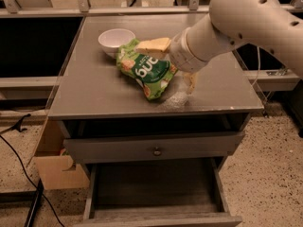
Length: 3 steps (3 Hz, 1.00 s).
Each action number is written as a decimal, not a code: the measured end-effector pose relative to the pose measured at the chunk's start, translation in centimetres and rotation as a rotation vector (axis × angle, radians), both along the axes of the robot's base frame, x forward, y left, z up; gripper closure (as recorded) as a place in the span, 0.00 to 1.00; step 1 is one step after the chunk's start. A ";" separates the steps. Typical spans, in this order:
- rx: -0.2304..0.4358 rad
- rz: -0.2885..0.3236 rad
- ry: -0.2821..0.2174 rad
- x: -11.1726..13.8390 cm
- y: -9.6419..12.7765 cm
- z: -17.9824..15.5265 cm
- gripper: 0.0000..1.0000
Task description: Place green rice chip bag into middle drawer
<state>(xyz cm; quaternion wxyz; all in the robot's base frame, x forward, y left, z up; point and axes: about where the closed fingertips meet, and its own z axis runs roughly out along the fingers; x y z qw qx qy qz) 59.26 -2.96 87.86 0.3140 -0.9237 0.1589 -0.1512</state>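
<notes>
Not yet grasped: green rice chip bag [144,72] over the grey cabinet top [90,93], right of centre, tilted, with a shadow under its lower end. Judged lying on the top rather than lifted. Just beside the white bowl [116,39] at its upper-left corner; touching the rim or not, cannot tell. Straddled at its right-hand end by the gripper [166,66], with one tan finger across the bag's upper edge and the other below and to the right. Not closed onto the bag, with nothing in hold. Mounted on a thick white arm [246,18] across the upper right.

Not yet done, judging by this: the pickup. Left to do after that: carrying the bag forward past the front edge, lowering it into the middle drawer [156,190], letting go. No opening step needed, with that drawer already pulled well out, low at the front of the cabinet. Between cabinet top and that drawer, a grey drawer front [118,148] with a small round dark knob [156,151], set slightly out; worth clearing on the way down.

Big white lettering on the bag's dark green panel, upside down from here. A few rounded letters, not readable as a word with any confidence. Pictured tan chips near the bag's upper corner. No brand name made out, and no writing seen on bowl, cabinet or arm.
</notes>
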 end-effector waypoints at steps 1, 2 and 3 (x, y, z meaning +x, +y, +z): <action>0.009 -0.022 -0.047 0.7 -0.6 0.4 0.00; 0.034 -0.049 -0.082 1.6 -1.1 0.7 0.00; 0.072 -0.072 -0.092 2.4 -1.2 0.5 0.00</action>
